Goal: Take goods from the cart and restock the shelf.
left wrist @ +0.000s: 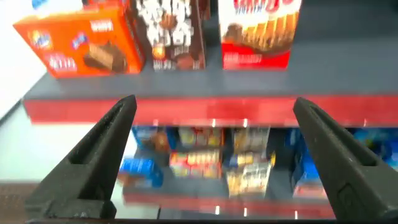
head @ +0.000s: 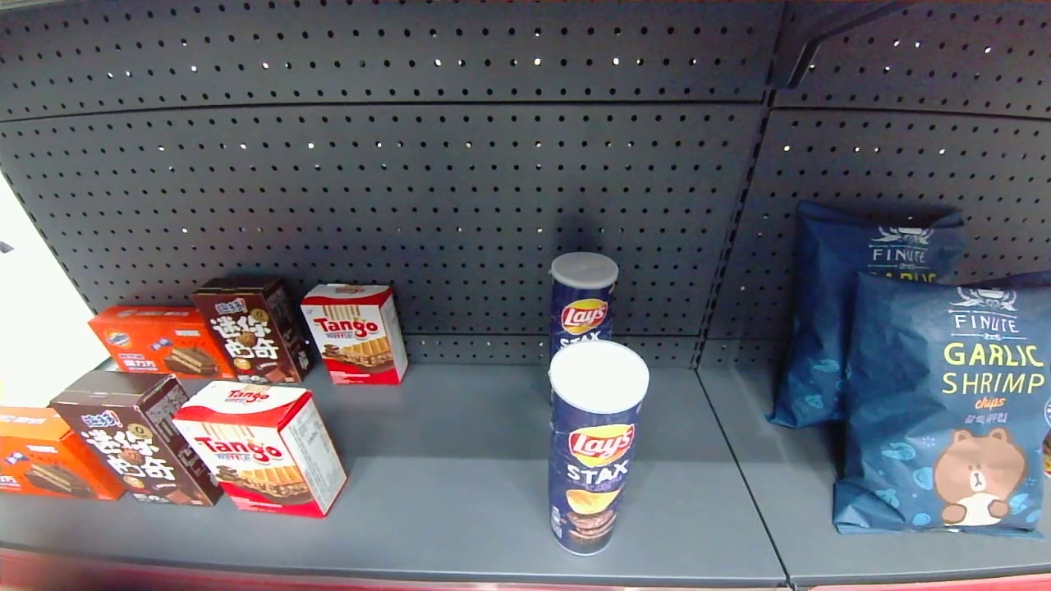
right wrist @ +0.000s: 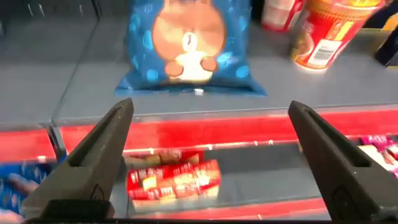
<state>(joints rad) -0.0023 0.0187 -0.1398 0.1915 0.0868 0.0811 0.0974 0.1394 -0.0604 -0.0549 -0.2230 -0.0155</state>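
Left gripper: hanging wide open and holding nothing, facing the red front edge of the shelf, with the orange box, brown box and red-and-white wafer box standing just beyond.
Right gripper: gaping wide and carrying nothing. The bear-printed blue bag is standing beyond it, beside a red cup.
Head view, centre: two dark blue chip cans are standing one behind the other.

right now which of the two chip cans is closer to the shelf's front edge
The front can, whose label shows in full, stands nearer the shelf edge. The other can stands upright right behind it, close to the pegboard.
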